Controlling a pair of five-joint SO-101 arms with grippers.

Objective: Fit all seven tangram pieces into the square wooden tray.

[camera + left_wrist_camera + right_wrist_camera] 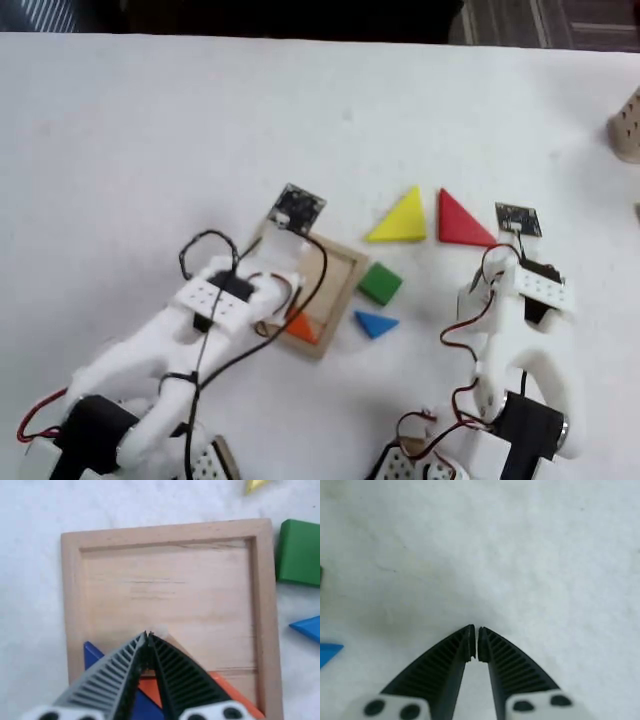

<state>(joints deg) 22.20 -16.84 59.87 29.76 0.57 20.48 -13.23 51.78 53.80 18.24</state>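
Left gripper (148, 639) hangs clenched on nothing over the bare floor of the square wooden tray (345, 262). An orange triangle (302, 326) and a dark blue piece (92, 655) lie in the tray's 6 o'clock corner.

In the high view the green square (380, 283) sits just beside the tray at 3 o'clock, the small blue triangle (375, 323) at 4, the yellow triangle (400, 218) at 1 and the red triangle (460, 220) at 2.

Right gripper (475, 632), also clenched and empty, hovers over bare table. The left arm looks nearer the green square, the right nearer the red triangle. No writing is legible.
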